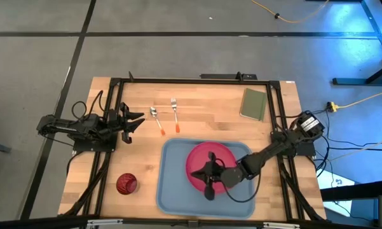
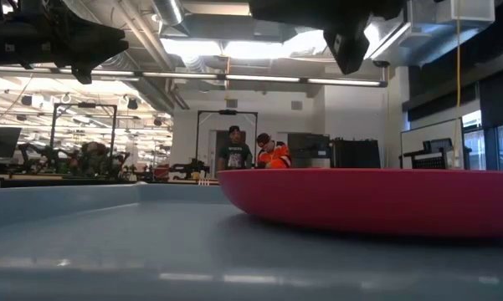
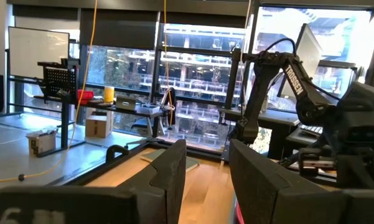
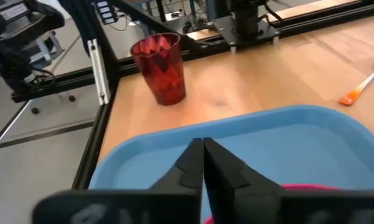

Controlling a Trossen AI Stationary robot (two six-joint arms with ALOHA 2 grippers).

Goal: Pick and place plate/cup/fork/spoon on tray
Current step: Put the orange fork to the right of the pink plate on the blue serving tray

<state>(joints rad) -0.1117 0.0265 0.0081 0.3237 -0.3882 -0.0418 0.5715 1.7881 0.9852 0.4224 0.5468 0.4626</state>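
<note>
Over the blue tray [image 1: 173,184], the right pincer [image 1: 209,175] hangs just above the pink-red plate [image 1: 199,159], which already lies flat near the tray's middle; its fingers are pressed together with nothing between them, as the right wrist view shows. The left pincer [image 1: 132,121] waits near the worktop's [image 1: 210,102] left edge, fingers spread with a clear gap. Still out on the bare wood are the cup [image 1: 126,184], standing upright left of the tray, and the spoon [image 1: 156,119] and fork [image 1: 175,113], lying side by side beyond the tray. The main risk I see lies in lifting away: a low or sideways sweep could catch the plate's rim and shove it against the tray wall or tilt it. Reaching for the cup, a hurried approach might knock the light cup over. The thin cutlery lies flat and close together, so a pinch on one could nudge the other or slip off the handle.
</note>
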